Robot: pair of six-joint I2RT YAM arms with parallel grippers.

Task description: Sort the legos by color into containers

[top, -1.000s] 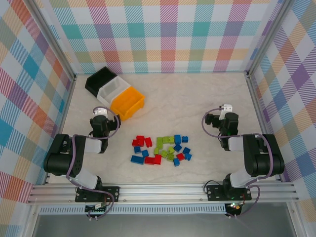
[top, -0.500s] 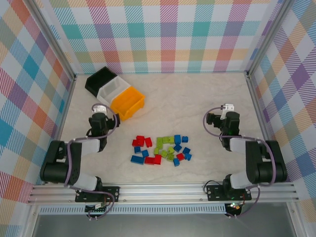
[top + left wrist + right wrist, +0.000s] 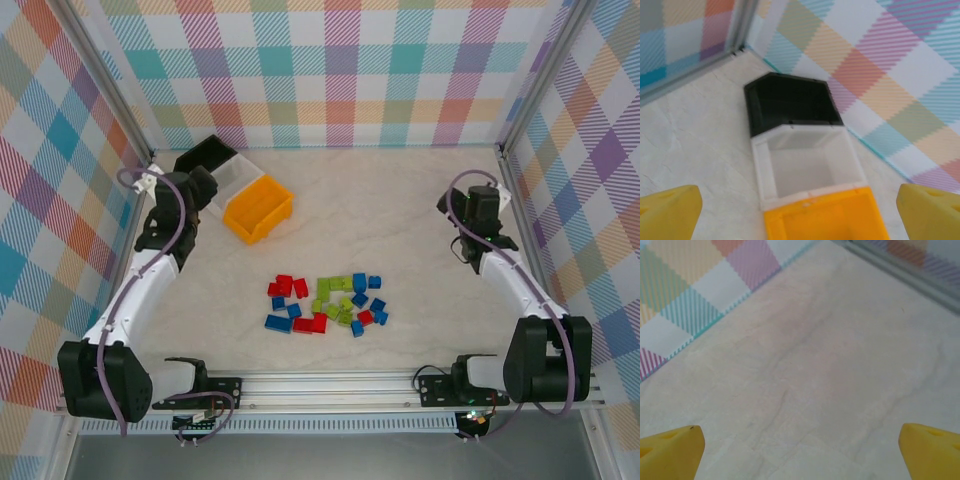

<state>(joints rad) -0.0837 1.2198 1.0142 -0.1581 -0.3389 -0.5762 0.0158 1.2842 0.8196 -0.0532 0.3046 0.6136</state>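
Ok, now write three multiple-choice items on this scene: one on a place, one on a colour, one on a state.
1. Where on the table do the three bins stand?
A. far left corner
B. far right corner
C. between the arm bases

2. Which bin is in the middle of the row?
A. black
B. white
C. orange-yellow

3. The left gripper is:
A. open and empty
B. shut on a red lego
C. shut on a bin's rim

Answers:
1 A: in the top view the row runs out from the far left corner.
2 B: the white bin sits between the black bin and the orange-yellow bin.
3 A: its fingers stand wide apart with nothing gripped.
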